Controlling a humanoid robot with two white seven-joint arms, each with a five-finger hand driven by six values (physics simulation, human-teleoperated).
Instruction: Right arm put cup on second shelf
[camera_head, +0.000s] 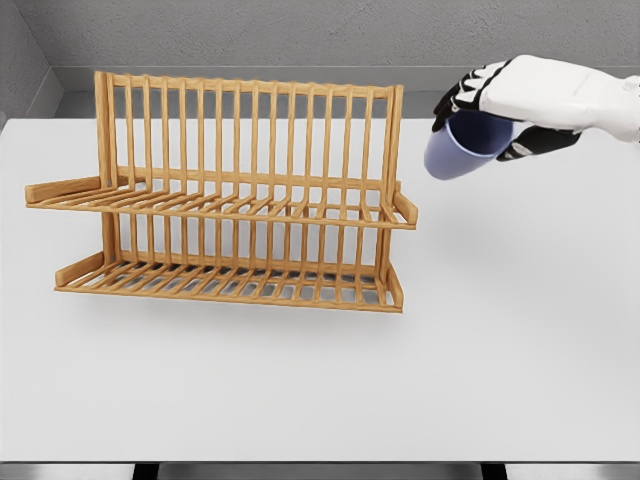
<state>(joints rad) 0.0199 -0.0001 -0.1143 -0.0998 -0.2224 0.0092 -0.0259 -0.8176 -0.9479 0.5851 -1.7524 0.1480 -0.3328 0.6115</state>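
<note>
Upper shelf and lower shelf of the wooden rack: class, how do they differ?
The upper shelf reaches further left than the lower shelf. The upper shelf sits nearer the cup held in the right hand; the lower rests by the table. Both are slatted, empty wood.

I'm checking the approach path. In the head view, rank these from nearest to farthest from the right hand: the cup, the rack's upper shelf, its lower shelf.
1. Cup: held in the right hand, above the table.
2. Upper shelf: left of the hand, slightly lower.
3. Lower shelf: below the upper one, farthest.
</note>
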